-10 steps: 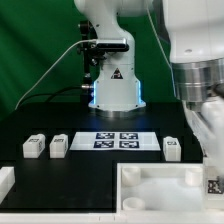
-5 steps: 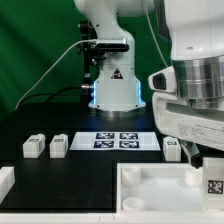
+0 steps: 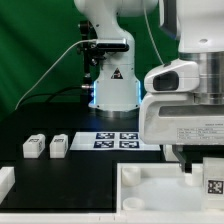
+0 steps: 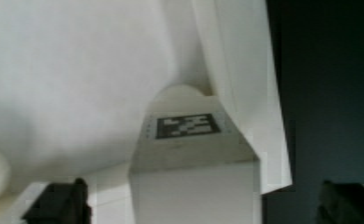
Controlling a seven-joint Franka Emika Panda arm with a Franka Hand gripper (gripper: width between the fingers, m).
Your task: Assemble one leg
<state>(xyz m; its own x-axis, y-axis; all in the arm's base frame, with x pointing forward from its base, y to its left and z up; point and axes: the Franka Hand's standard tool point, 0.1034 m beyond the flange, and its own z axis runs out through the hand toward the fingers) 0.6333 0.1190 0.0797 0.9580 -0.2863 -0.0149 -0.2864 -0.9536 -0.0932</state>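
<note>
My gripper hangs open above the right part of the large white tray-like piece, at the exterior view's lower right. A leg, a small white block with a black-and-white tag, stands in that piece's right corner, just below the fingers. The wrist view looks down on this leg. It sits between the two dark fingertips of the gripper, and neither touches it. Two more legs lie on the black table at the exterior view's left.
The marker board lies flat at the table's middle, in front of the arm's white base. A white part shows at the lower left edge. My hand's wide body hides the table behind it on the right.
The hand has stayed at about the same height. Its jaws opened a little wider. The hand now hides a leg by the marker board.
</note>
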